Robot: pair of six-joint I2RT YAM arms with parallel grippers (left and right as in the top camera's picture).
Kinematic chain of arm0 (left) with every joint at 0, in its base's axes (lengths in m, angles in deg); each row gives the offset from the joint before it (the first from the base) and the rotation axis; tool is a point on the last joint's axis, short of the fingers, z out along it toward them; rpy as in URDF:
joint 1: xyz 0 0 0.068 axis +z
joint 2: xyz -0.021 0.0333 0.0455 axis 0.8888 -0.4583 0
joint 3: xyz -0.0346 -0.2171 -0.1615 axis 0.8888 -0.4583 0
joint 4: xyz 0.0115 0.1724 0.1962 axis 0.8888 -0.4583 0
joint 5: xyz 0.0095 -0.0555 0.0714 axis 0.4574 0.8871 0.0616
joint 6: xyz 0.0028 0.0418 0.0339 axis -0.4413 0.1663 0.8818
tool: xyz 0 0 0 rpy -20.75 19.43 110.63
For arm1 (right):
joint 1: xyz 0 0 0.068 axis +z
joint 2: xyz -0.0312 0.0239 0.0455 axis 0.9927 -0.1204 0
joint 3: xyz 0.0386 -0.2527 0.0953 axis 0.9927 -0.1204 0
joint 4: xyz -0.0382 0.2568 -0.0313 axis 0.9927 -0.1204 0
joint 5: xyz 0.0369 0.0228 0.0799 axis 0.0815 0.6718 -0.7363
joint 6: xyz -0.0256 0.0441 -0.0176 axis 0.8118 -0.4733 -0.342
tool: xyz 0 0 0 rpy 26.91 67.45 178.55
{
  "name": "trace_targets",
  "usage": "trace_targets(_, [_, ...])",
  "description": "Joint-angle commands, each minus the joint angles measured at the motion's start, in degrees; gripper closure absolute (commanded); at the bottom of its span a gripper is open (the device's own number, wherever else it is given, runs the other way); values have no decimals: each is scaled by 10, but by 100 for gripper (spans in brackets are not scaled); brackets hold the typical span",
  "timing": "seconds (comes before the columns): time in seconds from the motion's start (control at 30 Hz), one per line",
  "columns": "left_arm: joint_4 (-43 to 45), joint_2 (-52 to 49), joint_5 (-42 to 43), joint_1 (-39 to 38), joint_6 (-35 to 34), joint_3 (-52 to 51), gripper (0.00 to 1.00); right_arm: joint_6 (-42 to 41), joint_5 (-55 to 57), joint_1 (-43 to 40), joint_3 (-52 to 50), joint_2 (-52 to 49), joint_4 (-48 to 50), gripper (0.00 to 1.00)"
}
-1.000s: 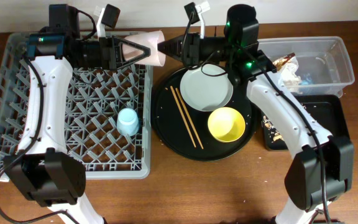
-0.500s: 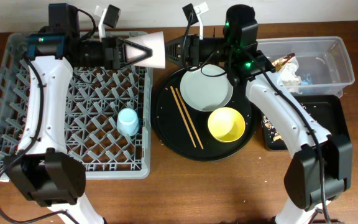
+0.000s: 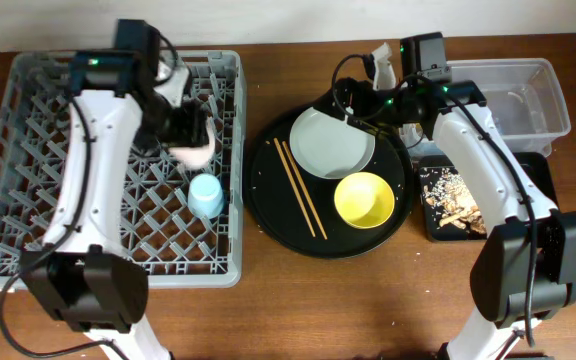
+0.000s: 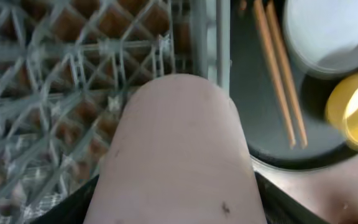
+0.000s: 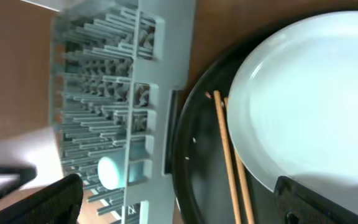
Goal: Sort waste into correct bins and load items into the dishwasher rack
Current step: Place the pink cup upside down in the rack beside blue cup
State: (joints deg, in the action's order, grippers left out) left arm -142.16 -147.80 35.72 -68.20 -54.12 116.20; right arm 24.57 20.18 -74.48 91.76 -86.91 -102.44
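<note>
A: Left gripper (image 3: pixel 193 140) is over the dishwasher rack (image 3: pixel 28 150), and its jaws are clamped on the pink cup (image 3: pixel 200 152)!

B: The wrist view backs that up. The cup fills the picture, with a dark finger (image 4: pixel 73 205) pressed to either flank. Is it touching the pegs?

A: Can't tell from here. It's over the right half of the rack, toward the back, just behind the light-blue cup (image 3: pixel 206 195), which sits among the pegs near the rack's right wall.

B: And the right side?

A: Right gripper (image 3: pixel 356 100) hangs over the back edge of the round black tray (image 3: pixel 268 215). Its fingers (image 5: pixel 48 199) are spread wide with nothing between them.

B: Its camera looks down on the grey plate (image 5: pixel 309 106) and the tips of the chopsticks (image 5: pixel 225 149), which are just beside the plate's rim.

A: From overhead, the chopsticks lie side by side on the round tray, left of the plate. The yellow bowl (image 3: pixel 364 199) stands open side up just in front of the plate.

B: What about the bins?

A: The clear tub (image 3: pixel 543 105) is at the far right, toward the back. The black rectangular tray (image 3: pixel 513 200) is in front of it, with food scraps (image 3: pixel 450 195) heaped at its left end. The right arm crosses above both.
</note>
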Motion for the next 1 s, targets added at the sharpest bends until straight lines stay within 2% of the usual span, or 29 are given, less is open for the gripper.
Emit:
trace_targets(0.0, [-89,58,-61,-8,-62,66,48,18,34,0,2,7,-12,1])
trace_targets(0.13, [-108,129,-31,-40,-84,30,47,18,59,0,2,7,-29,1])
trace_targets(0.2, [-108,152,-48,-73,-112,-15,47,18,59,0,2,7,-36,1])
trace_targets(0.27, [-101,153,-102,-104,-153,-78,47,18,59,0,2,7,-42,2])
trace_targets(0.37, [-48,153,-121,-118,-180,-194,47,18,59,0,2,7,-46,2])
trace_targets(0.53, [54,153,-121,-118,-182,-318,47,18,64,0,2,7,-52,2])
trace_targets(0.63, [104,152,-122,-117,-182,-357,47,18,68,0,2,7,-53,2])
trace_targets(0.97, [129,151,-143,-117,-182,-381,46,18,70,0,2,7,-53,1])
